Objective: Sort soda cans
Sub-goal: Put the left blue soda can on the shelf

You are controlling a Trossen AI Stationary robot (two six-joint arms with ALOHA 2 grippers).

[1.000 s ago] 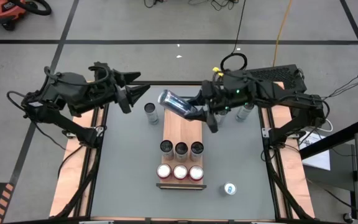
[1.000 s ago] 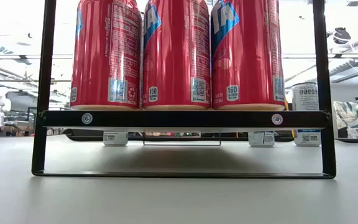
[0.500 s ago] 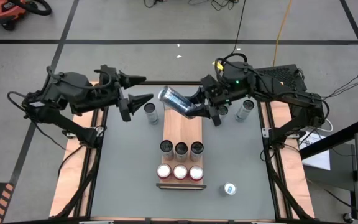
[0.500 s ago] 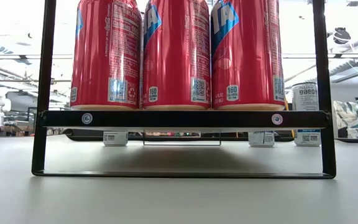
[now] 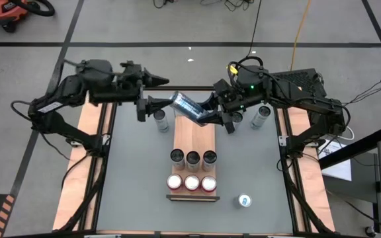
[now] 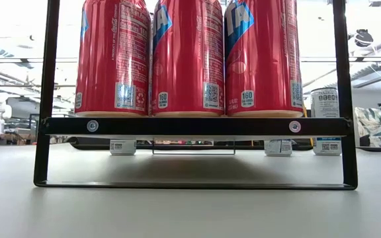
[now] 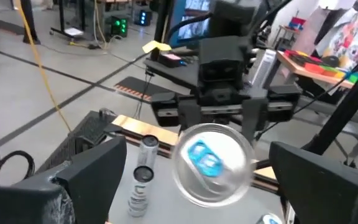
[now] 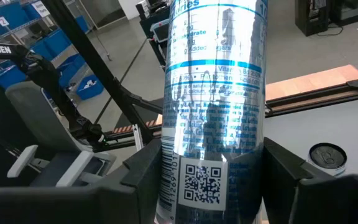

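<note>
My right gripper [image 5: 209,114] is shut on a slim blue can [image 5: 189,109], tilted above the far end of the wooden board [image 5: 194,135]. My left gripper [image 5: 159,92] is open just left of the can's top end. In the left wrist view, its fingers stand either side of the blue-tabbed top [image 7: 211,163] without touching. Three red cans [image 5: 191,183] and three dark-topped silver cans [image 5: 192,158] stand in rows at the board's near end. Another blue can [image 5: 244,200] stands on the table at the near right. My right gripper pinches the blue can's lower part [image 8: 211,177] between its two fingers [image 8: 146,180], one on each side of the wall. The fingers come from the table's right and lie along the can. The can is lifted clear of the board, its top end pointing left toward my left gripper.
Loose silver cans stand on the table left of the board [image 5: 161,119] and at the far right [image 5: 262,118]; one shows in the right wrist view [image 8: 325,155]. In the low view, a black frame [image 6: 197,125] carries the red cans [image 6: 189,56].
My left gripper has reached toward the table's right, up to the top end of the held blue can. My right gripper has stayed in place with the can, which stays tilted and clear of the board.
</note>
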